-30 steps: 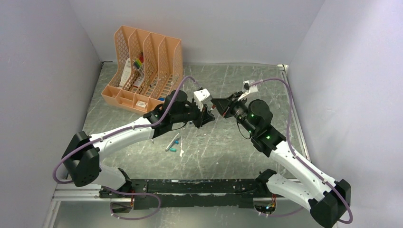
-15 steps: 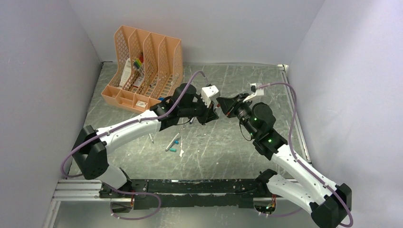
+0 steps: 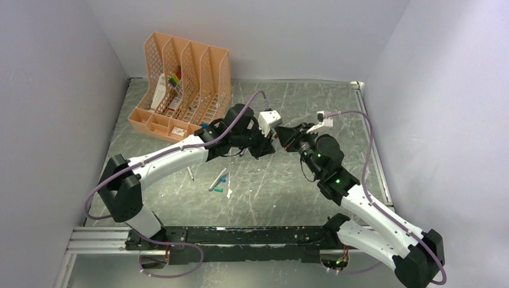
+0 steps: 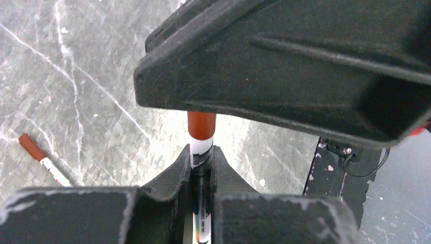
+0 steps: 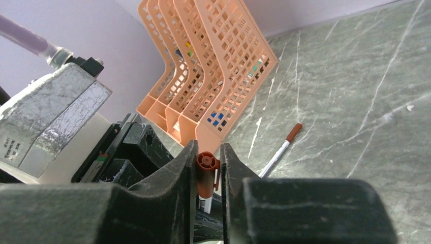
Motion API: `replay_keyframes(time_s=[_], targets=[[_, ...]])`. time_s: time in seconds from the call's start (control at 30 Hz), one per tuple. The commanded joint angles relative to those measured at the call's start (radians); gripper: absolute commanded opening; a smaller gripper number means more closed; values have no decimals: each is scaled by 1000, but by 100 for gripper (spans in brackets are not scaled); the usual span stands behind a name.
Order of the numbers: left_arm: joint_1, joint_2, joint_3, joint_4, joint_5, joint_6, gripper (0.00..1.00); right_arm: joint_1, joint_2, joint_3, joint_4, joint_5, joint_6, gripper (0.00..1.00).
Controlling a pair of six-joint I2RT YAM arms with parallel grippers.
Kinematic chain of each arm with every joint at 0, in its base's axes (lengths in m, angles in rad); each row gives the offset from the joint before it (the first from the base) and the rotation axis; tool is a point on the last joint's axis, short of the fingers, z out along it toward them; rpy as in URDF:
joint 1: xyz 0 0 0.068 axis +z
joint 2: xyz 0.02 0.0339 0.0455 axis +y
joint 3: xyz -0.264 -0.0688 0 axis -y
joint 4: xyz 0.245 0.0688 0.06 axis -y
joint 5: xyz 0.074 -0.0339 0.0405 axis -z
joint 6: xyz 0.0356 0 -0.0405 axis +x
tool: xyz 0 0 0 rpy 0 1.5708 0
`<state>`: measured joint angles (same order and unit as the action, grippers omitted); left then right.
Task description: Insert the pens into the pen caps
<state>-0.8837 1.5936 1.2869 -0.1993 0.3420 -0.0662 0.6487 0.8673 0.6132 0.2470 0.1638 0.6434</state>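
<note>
The left gripper [image 4: 202, 155] is clenching a white pen [image 4: 201, 146]. Having closed the gap, it is pushing the pen into the red cap [image 5: 207, 173], which the right gripper [image 5: 207, 155] is opening to let go of in mid-air above the table [image 3: 312, 102]. The cap seems to be seating.

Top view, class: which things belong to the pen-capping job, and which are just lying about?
Job: pen in left pincer; red cap in right pincer; loose pens; teal caps.
Lying about: orange rack; coloured markers inside it.
</note>
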Motion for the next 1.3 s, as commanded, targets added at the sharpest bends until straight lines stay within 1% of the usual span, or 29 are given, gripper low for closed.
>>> replay_keyframes(time_s=[0.0,0.07,0.1,0.13,0.17,0.23,0.3,0.37,0.5,0.67,0.73,0.83,0.97,1.1,1.2,1.27], targets=[[0,-36,26,314,-44,-28,7,79,-60,13,-256,-47,76,29],[22,-61,-50,336,-31,-74,7,77,-116,46,-340,107,139,48],[35,-71,-85,340,-21,-97,7,76,-148,49,-359,163,151,55],[48,-80,-116,347,-14,-116,7,76,-182,45,-374,214,162,59],[56,-84,-146,346,-13,-126,7,75,-212,36,-374,246,157,60],[71,-70,-189,337,-19,-128,7,73,-260,24,-376,292,120,61],[87,-30,-210,316,-27,-125,7,71,-270,31,-423,335,100,61],[98,35,-196,269,-49,-115,7,71,-256,54,-498,354,98,61],[97,178,-68,82,-114,-78,7,70,-243,55,-563,346,120,59],[91,294,48,-48,-268,-76,7,70,-264,14,-557,310,129,59],[92,351,121,-139,-318,-73,7,70,-262,10,-557,296,123,59],[92,433,204,-219,-369,-72,8,69,-255,11,-552,269,105,58],[96,511,264,-242,-379,-80,11,70,-245,13,-549,258,86,58],[102,582,327,-293,-397,-101,11,69,-240,13,-550,258,77,58],[101,596,345,-305,-408,-114,13,70,-242,9,-555,262,70,58],[102,602,350,-308,-421,-121,17,70,-242,3,-554,266,69,58]])
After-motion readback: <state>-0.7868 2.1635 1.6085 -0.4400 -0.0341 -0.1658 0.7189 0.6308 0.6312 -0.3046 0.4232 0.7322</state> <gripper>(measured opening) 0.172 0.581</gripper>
